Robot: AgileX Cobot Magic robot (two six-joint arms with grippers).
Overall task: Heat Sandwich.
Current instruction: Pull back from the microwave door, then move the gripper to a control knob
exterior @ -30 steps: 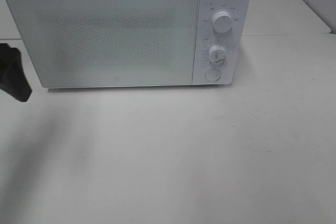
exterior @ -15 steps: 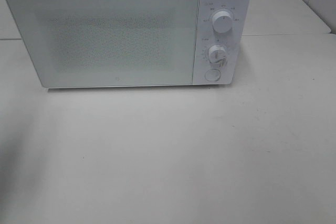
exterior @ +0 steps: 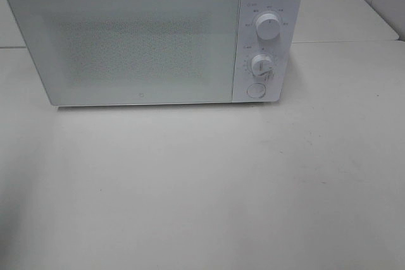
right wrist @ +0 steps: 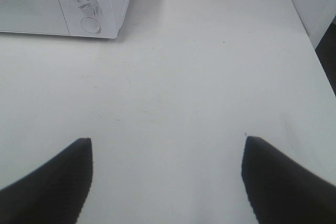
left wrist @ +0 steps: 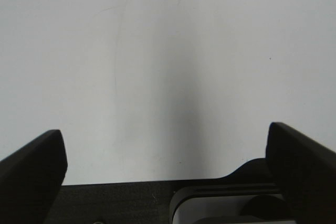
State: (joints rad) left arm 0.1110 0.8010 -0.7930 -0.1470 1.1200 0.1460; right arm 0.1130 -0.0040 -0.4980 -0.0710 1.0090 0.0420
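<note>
While the left tool (left wrist: 163, 132) and right tool (right wrist: 166, 141) stay-free spread apart, empty, no sandwich shows (maybe inside the shut white boxy microwave (exterior: 126, 42)); soft bread squashes, so lift underneath.

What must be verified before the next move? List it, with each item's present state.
1. The microwave door is shut: ok.
2. The sandwich is inside: cannot tell; the speckled door hides the interior, and no sandwich shows on the table.
3. The left fingers are apart and empty: ok.
4. The right fingers are apart and empty: ok.
5. Nothing blocks the lower knob or the round button: ok.
</note>
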